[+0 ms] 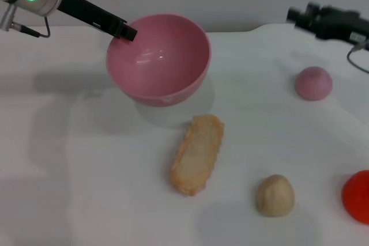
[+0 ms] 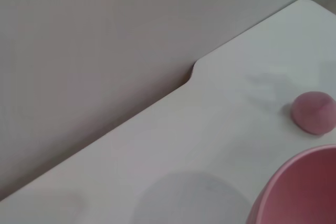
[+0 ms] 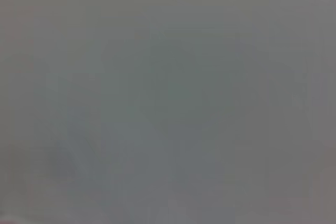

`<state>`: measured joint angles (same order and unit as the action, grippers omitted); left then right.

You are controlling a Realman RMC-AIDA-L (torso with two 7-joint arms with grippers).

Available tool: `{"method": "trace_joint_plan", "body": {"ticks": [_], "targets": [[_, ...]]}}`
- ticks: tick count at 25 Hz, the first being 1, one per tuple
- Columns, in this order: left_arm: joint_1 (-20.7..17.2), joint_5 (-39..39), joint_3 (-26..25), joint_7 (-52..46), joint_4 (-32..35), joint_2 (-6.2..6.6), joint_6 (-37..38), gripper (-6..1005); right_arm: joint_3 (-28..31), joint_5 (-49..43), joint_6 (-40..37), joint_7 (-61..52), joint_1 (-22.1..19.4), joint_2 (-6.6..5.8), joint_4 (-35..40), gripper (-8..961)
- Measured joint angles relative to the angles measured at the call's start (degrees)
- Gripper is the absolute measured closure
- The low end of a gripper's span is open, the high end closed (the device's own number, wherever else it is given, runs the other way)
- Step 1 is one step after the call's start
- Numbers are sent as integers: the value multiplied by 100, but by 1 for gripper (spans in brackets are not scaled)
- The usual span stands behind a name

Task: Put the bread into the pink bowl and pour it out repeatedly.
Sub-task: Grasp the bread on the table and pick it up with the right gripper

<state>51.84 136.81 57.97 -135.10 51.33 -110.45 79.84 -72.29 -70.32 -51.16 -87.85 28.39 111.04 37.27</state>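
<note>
The pink bowl (image 1: 158, 61) is tipped with its mouth toward me and held off the table, casting a shadow below. It is empty. My left gripper (image 1: 125, 31) is shut on its far left rim. The bowl's rim also shows in the left wrist view (image 2: 299, 192). The bread (image 1: 198, 154) lies on the table in front of the bowl, plain pale side up with an orange edge. My right gripper (image 1: 301, 14) is moving at the far right, well away from both. The right wrist view shows only grey.
A small pink dome (image 1: 313, 83) sits at the right, also in the left wrist view (image 2: 314, 112). A round tan bun (image 1: 275, 195) lies right of the bread. A red object (image 1: 358, 195) is at the right edge. The table's back edge has a notch (image 2: 191, 72).
</note>
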Motion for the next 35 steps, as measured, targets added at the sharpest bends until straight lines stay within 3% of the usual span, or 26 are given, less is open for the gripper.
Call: {"method": "trace_joint_plan", "body": {"ticks": [5, 9, 13, 15, 21, 28, 31, 35], "targets": [[-70, 3, -15, 25, 0, 35, 14, 952, 298, -2443, -527, -1777, 386, -142, 165, 345], [-141, 5, -26, 60, 0, 53, 9, 952, 376, -3646, -1190, -2574, 722, -220, 256, 345], [-179, 4, -32, 117, 0, 57, -9, 952, 334, -4853, -1682, -3132, 1173, -181, 530, 345], [-198, 5, -30, 122, 2, 57, -10, 952, 328, -5005, -1793, -3175, 1264, -163, 564, 345], [-232, 4, -20, 124, 9, 26, 7, 952, 304, -5362, -2319, -3186, 1730, 69, 595, 345], [-245, 3, -3, 124, 9, -12, 14, 952, 230, -5933, -2335, -2969, 1881, 628, 660, 346], [-249, 3, 6, 126, 9, -46, -25, 952, 198, -5974, -2194, -2848, 1897, 729, 550, 346], [-249, 3, 14, 139, 9, -76, -76, 952, 146, -5852, -2010, -2683, 1960, 766, 242, 346]]}}
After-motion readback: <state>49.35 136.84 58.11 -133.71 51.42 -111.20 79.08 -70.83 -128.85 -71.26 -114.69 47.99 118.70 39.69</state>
